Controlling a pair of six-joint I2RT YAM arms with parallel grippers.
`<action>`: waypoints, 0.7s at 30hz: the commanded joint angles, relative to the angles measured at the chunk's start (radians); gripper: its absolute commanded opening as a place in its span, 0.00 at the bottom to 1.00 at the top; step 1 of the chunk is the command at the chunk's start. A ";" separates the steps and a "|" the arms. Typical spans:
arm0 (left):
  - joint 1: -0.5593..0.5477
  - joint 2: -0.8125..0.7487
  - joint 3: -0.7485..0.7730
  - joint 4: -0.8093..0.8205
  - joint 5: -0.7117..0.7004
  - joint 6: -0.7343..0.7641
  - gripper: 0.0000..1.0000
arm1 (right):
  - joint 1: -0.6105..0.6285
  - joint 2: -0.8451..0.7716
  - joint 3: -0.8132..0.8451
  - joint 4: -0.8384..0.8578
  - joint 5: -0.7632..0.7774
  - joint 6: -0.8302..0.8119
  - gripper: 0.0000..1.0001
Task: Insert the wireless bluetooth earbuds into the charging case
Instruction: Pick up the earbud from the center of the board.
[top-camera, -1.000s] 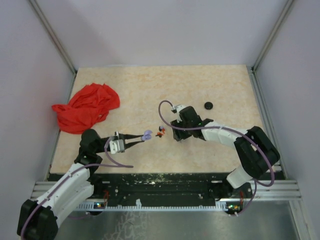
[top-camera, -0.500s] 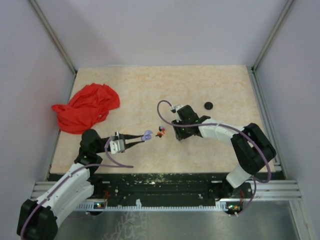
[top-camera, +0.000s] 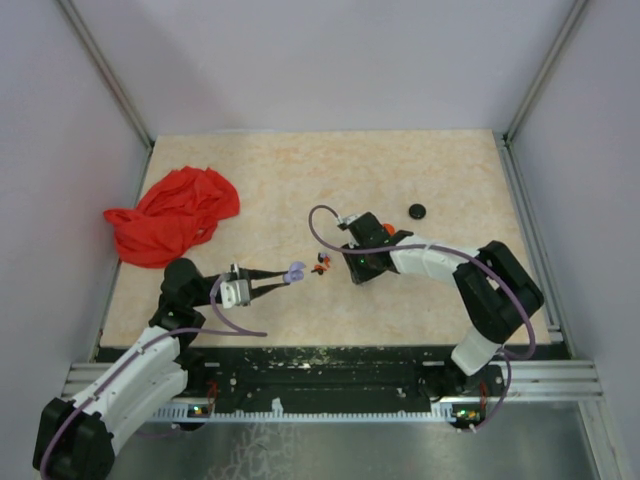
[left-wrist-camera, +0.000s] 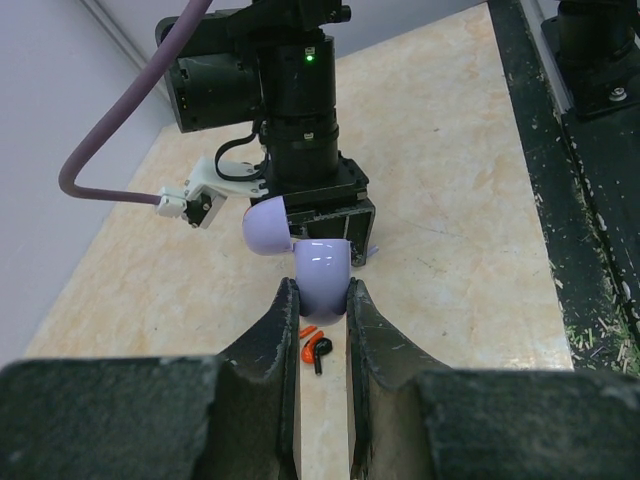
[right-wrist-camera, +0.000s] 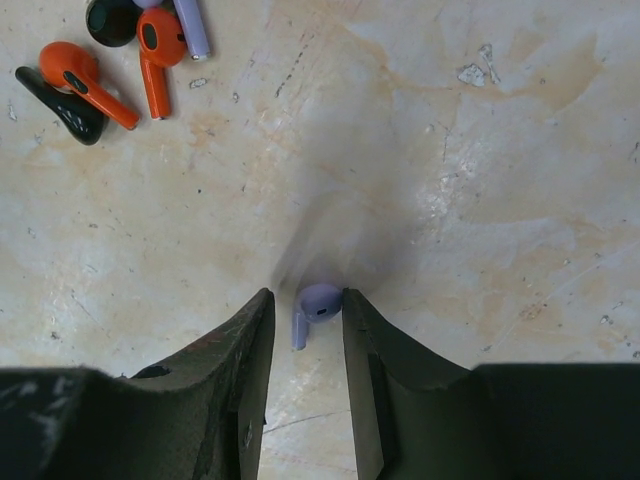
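Clamping tight with the left fingers (left-wrist-camera: 284, 330) on the lavender charging case (left-wrist-camera: 322, 282), low centre of the left wrist view, lid tipping open toward the upper left. Standing slightly apart with the right fingers (right-wrist-camera: 252, 345), bracketing one lavender earbud (right-wrist-camera: 318, 303) on the tabletop (right-wrist-camera: 480, 150), bottom centre of the right wrist view, a sliver of gap showing on its left. Lying bunched in that view's upper left corner: the orange and black earbuds (right-wrist-camera: 85, 75), with a second lavender stem (right-wrist-camera: 192, 28) among them. Sitting farther out in the top view: a crumpled red cloth (top-camera: 175, 215) at left, a small black disc (top-camera: 417, 211) right of centre.
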 joint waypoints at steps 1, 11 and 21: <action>-0.006 -0.003 -0.003 -0.011 0.012 0.011 0.00 | 0.021 0.012 0.047 -0.025 0.030 0.009 0.34; -0.005 -0.004 -0.002 -0.011 0.019 0.010 0.00 | 0.041 0.061 0.064 -0.052 0.084 0.010 0.29; -0.007 -0.001 -0.013 0.043 0.024 -0.033 0.00 | 0.042 -0.004 0.066 -0.031 0.074 0.013 0.18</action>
